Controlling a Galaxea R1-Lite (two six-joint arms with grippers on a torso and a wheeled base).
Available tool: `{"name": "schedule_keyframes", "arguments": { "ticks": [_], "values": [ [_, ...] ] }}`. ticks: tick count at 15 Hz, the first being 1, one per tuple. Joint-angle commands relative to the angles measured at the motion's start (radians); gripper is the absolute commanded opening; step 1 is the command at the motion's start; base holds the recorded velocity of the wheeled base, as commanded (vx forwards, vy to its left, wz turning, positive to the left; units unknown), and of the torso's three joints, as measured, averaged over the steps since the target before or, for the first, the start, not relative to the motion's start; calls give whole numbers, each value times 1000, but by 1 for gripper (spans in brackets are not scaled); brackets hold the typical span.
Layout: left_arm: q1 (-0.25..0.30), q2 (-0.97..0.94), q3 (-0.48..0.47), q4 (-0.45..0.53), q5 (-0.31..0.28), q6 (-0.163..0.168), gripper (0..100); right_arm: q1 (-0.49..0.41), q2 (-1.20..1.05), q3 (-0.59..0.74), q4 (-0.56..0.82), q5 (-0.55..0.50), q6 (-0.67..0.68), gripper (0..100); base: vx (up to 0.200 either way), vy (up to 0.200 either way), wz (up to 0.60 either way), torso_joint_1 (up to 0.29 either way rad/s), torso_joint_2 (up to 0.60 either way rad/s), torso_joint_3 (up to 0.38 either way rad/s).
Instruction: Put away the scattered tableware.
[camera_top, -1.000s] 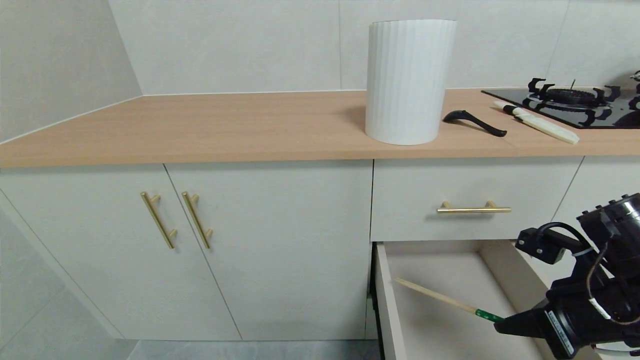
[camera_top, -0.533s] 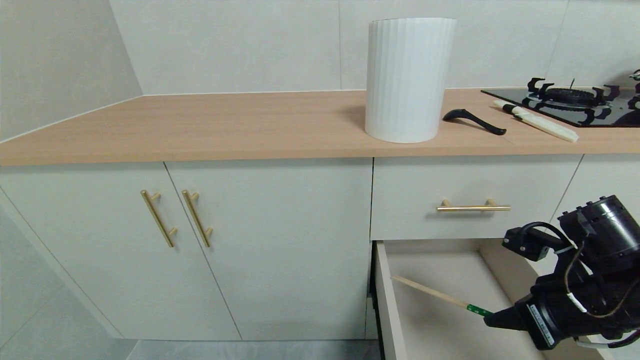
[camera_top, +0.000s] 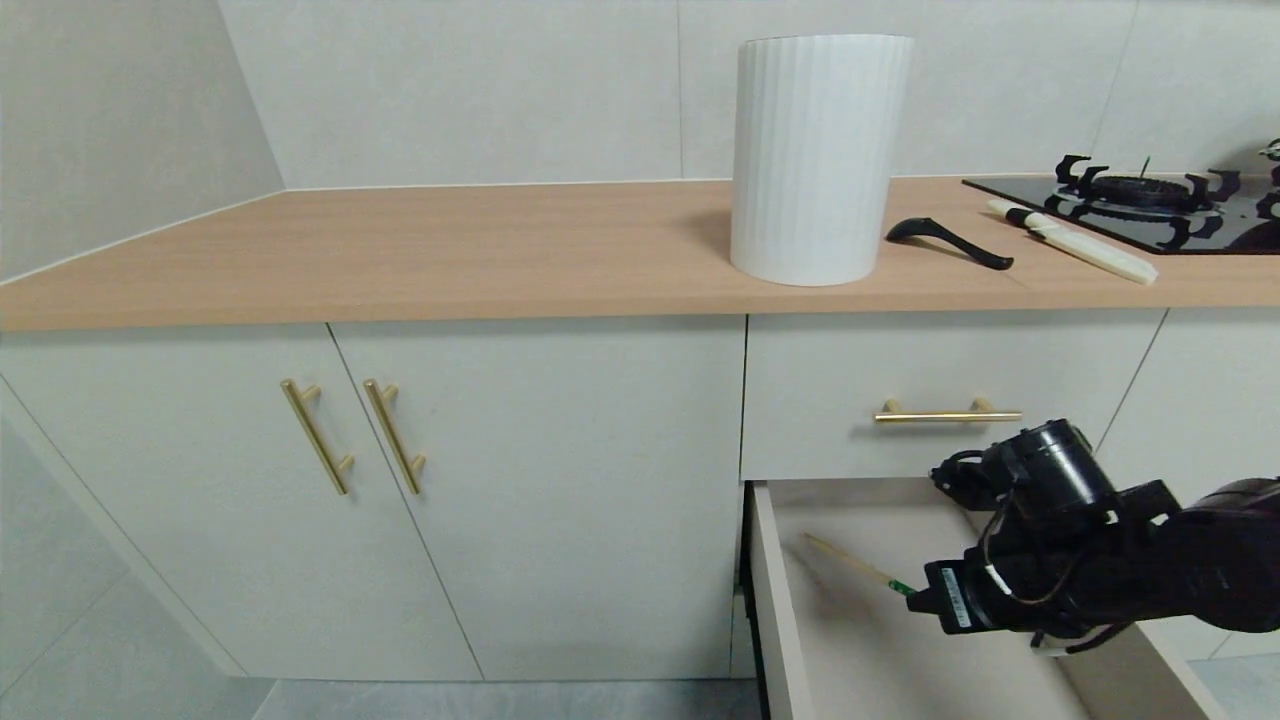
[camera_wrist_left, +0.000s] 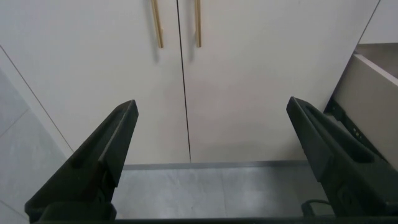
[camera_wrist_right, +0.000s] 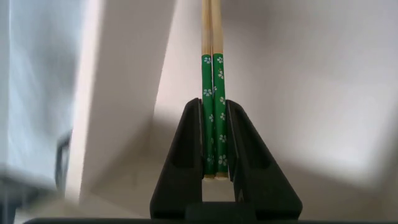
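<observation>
My right gripper (camera_top: 925, 592) is shut on a pair of wooden chopsticks (camera_top: 850, 565) with green flowered ends, held over the open lower drawer (camera_top: 765, 570). In the right wrist view the chopsticks (camera_wrist_right: 211, 87) are clamped between the two black fingers (camera_wrist_right: 180, 155) and point into the drawer. On the counter lie a black spoon (camera_top: 948, 243) and a cream knife (camera_top: 1075, 254) with a black band. My left gripper (camera_wrist_left: 211, 155) is open, facing the double cabinet doors low down, with nothing between its fingers.
A tall white ribbed container (camera_top: 815, 160) stands on the wooden countertop (camera_top: 450, 250). A black gas hob (camera_top: 1140, 205) sits at the right. The shut upper drawer has a gold handle (camera_top: 947, 416). The cabinet doors carry gold handles (camera_top: 355, 437).
My right gripper has moved left and farther over the drawer with the chopsticks, whose tips now point deeper inside. The left arm shows no earlier frames.
</observation>
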Motion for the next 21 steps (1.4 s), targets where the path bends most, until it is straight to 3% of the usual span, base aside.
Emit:
{"name": "schedule_keyframes", "arguments": {
  "ticks": [1,3,6,16,17,21],
  "values": [
    [0,0,0,0,0,0,100,22,172,-1,-82,-46,64,0,0,0,0,0,0,0],
    [0,0,0,0,0,0,100,91,338,0,-192,-99,153,0,0,0,0,0,0,0],
    [0,0,0,0,0,0,100,106,392,-4,-234,-148,154,0,0,0,0,0,0,0],
    [0,0,0,0,0,0,100,106,396,-3,-246,-181,156,0,0,0,0,0,0,0],
    [0,0,0,0,0,0,100,106,396,-1,-246,-181,154,100,0,0,0,0,0,0],
    [0,0,0,0,0,0,100,106,393,0,-246,-181,156,100,0,0,0,0,0,0]
  ]
}}
